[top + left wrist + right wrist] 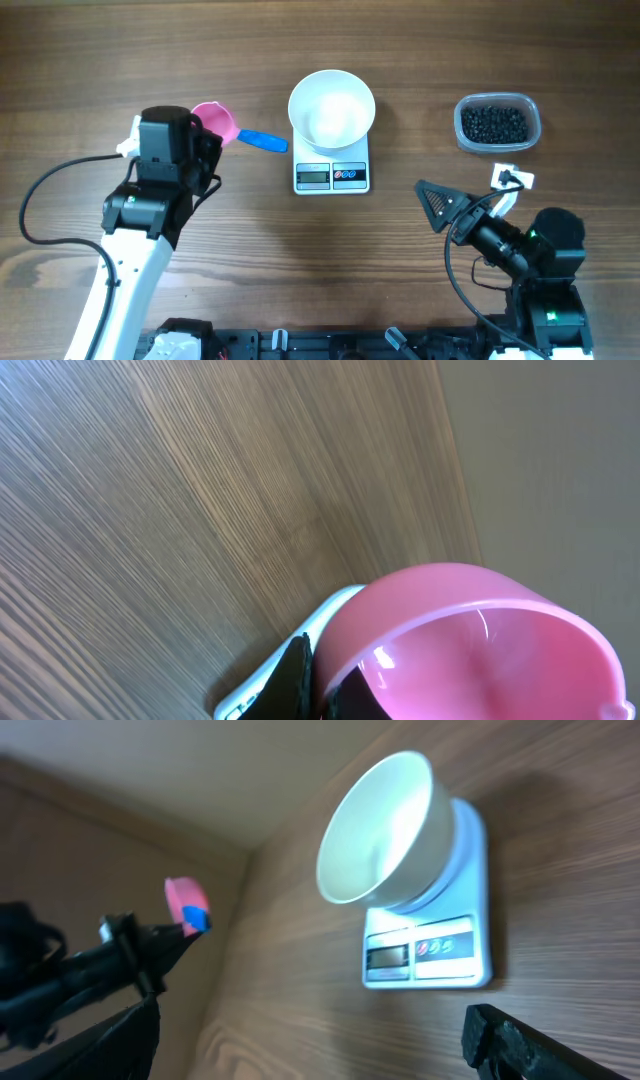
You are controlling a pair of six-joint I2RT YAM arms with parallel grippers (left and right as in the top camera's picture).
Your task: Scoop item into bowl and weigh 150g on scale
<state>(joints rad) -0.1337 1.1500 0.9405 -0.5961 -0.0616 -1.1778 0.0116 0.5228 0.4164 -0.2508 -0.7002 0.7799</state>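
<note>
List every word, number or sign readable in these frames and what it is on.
None can be read.
On the scale, display: too blurred to read.
Its buttons: marks too small.
The bowl, scoop, tub: no text visible.

A wooden table (250, 250) showed brown grain with a smooth, faintly sheened finish. The white bowl (331, 110) looked smooth and softly glossy. The scale (331, 177) was smooth white plastic with a matt grey display. The scoop (470, 630) had a glossy pink plastic cup. A clear plastic tub (462, 122) held matt black pellets (495, 123).
</note>
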